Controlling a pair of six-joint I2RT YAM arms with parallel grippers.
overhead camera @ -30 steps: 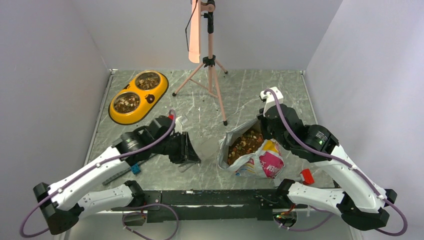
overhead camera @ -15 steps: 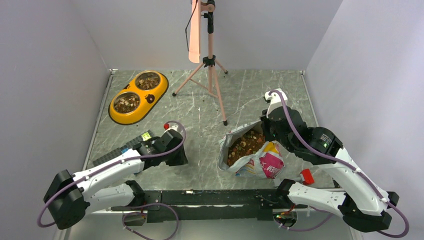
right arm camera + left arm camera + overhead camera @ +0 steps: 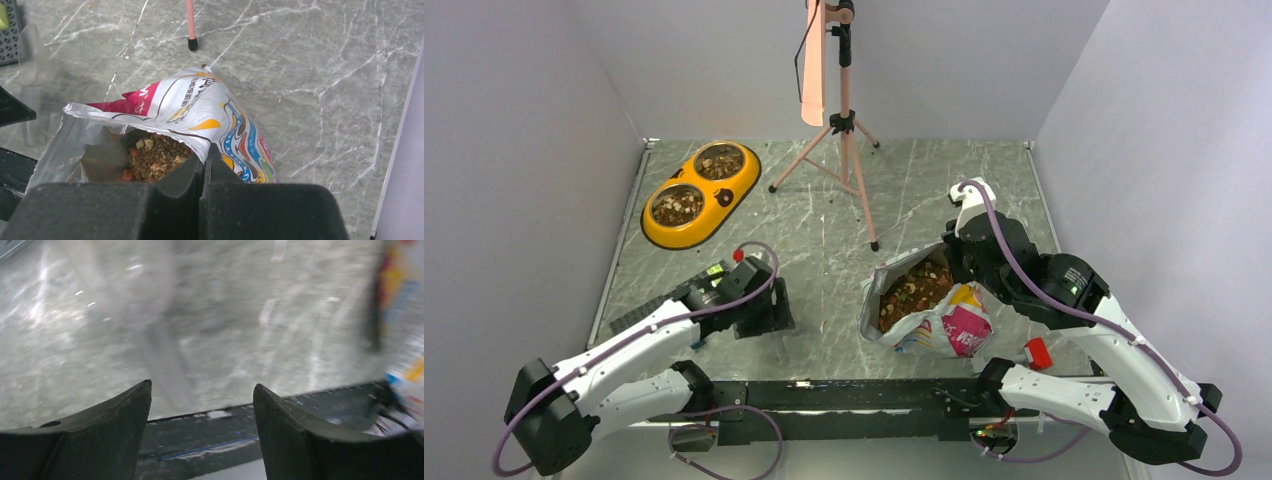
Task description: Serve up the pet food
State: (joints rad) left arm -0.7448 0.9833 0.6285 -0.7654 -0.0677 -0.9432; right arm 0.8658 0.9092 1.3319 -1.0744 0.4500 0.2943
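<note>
The pet food [image 3: 911, 290] is a heap of brown and tan kibble inside the open printed bag [image 3: 959, 325] at the right of the table. It shows in the right wrist view [image 3: 155, 157] inside the bag [image 3: 215, 110]. My right gripper [image 3: 952, 255] is shut on the bag's upper rim [image 3: 205, 152] and holds the mouth open. More kibble fills both steel bowls of the yellow double dish [image 3: 656, 232] at the far left. My left gripper [image 3: 769, 312] is open and empty [image 3: 200, 387], low over a clear plastic scoop on the table near the front edge, left of the bag.
A pink tripod [image 3: 844, 130] stands at the back middle, one foot near the bag [image 3: 191, 44]. A dark studded strip [image 3: 649, 308] lies left of my left arm. The faint clear plastic scoop [image 3: 30, 85] lies left of the bag. The black rail [image 3: 215, 435] runs along the near edge.
My left arm has moved down and slightly to the left. My right gripper has shifted slightly and still holds the bag's rim.
</note>
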